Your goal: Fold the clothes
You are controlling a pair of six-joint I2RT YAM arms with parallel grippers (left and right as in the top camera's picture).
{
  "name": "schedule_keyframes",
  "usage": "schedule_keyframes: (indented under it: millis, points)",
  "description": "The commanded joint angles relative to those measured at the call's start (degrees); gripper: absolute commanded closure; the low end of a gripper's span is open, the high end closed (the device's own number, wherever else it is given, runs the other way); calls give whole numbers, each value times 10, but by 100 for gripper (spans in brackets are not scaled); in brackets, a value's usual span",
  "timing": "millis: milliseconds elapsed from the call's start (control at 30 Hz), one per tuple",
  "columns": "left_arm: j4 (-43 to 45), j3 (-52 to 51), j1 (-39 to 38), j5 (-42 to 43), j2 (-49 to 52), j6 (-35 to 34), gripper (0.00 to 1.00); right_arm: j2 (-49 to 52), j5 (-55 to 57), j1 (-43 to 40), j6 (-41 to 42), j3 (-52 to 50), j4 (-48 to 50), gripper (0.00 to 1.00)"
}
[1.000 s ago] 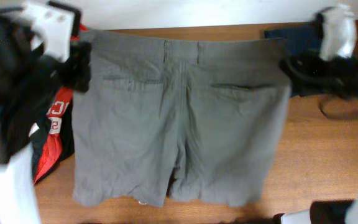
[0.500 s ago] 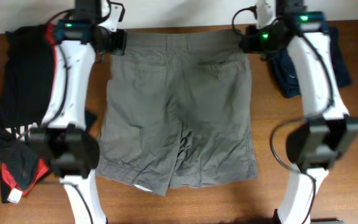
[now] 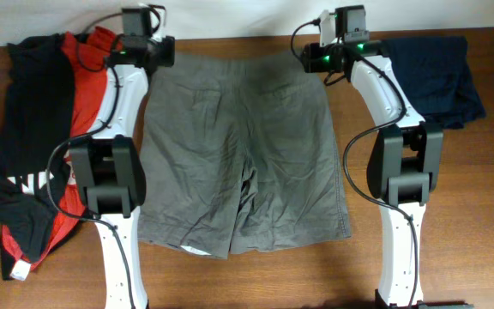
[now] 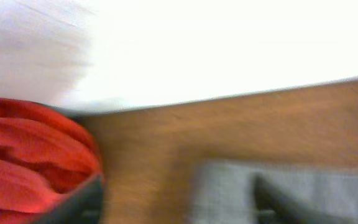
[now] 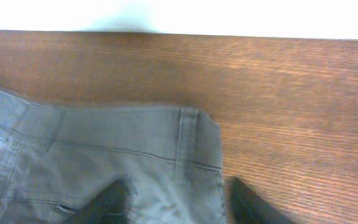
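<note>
On the table the shorts lie spread flat and back side up, with the waistband toward the far edge and both legs toward the arm bases. The cloth is creased, mostly around the crotch and hems. The left gripper sits at the left waistband corner and the right gripper at the right corner.

In the right wrist view the fingers stand wide apart, the waistband corner lies flat between them, and nothing is gripped. The left wrist view is blurred. Its fingers are also spread, with bare wood and the edge of the shorts between them, and they grasp nothing.

The red and black tops are heaped left of the shorts, under the left arm. The navy garment lies at the far right, apart from the shorts.
</note>
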Motion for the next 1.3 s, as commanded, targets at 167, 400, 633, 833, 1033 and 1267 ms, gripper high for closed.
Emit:
schedule_keyframes:
  millis: [167, 400, 633, 833, 1033, 1267]
  points:
    - [-162, 119, 11, -13, -11, -3, 1, -36, -6, -12, 3, 134, -215, 1]
    - [-524, 267, 9, 106, -13, -3, 1, -46, -34, -3, 2, 192, -527, 1]
    - [-591, 267, 7, 102, -11, 6, 1, -46, 38, 19, 55, 115, -546, 6]
    - [-570, 267, 7, 103, -11, 6, 1, -46, 72, 19, 84, 15, -453, 40]
    - [-569, 267, 7, 102, -11, 6, 1, -46, 76, 17, 85, -74, -357, 47]
    - [-565, 267, 7, 103, -11, 6, 1, -43, 147, 17, 115, -121, -281, 96]
